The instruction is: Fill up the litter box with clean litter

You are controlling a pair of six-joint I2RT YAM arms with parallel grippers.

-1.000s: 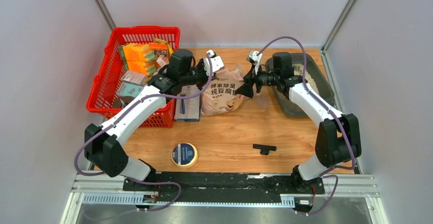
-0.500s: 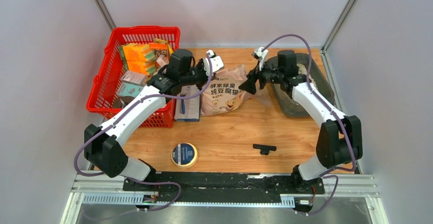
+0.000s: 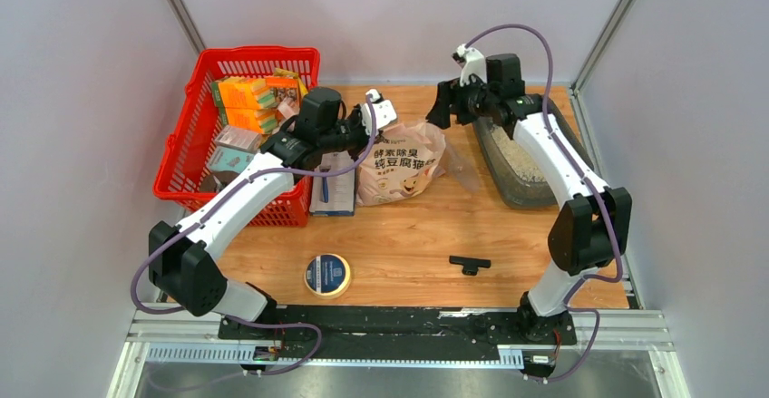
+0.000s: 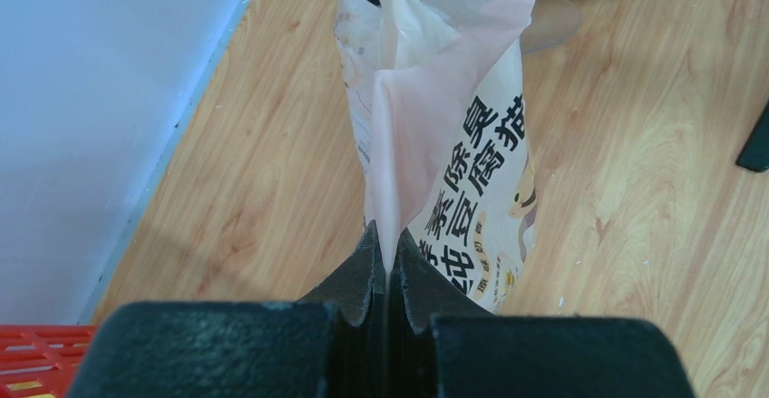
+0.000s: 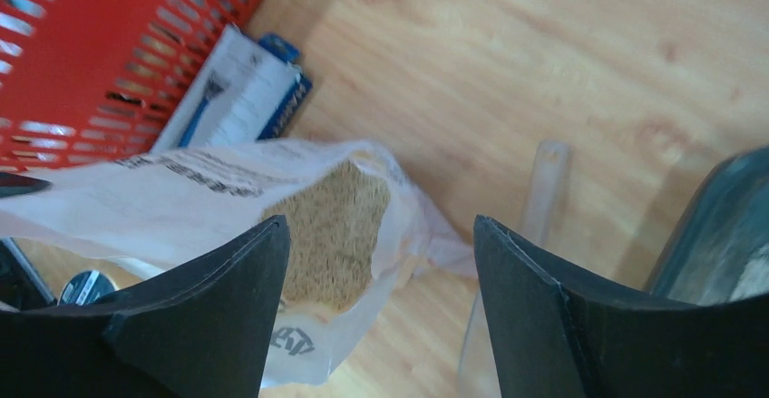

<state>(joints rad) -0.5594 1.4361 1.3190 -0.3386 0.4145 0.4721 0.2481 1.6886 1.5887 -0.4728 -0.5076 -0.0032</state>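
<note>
My left claw (image 4: pixel 388 271) is clamped tight on the top edge of the pale pink printed plastic bag (image 4: pixel 453 144), its two black fingers pressed together with only the thin film between them. The bag stands on the wooden table (image 3: pixel 408 235) just right of the red mesh plastic basket (image 3: pixel 258 53), and its mouth gapes on the side facing my other arm. My right claw (image 5: pixel 379 226) is spread wide with nothing in it. It hangs in the air above the far edge of the table, between the bag and the dark grey rounded plastic litter box (image 3: pixel 508 189). From its wrist I look down into the bag's open mouth and see pale beige fine-grained litter (image 5: pixel 335 226) inside. More of the same granules lie in the litter box, which sits at the far right of the table, well apart from the bag. A clear plastic piece (image 3: pixel 462 171) lies on the wood between them; I cannot tell what it is. Near my bases lie a round roll of tape (image 3: pixel 327 274) and a small black T-shaped part (image 3: pixel 469 263).
</note>
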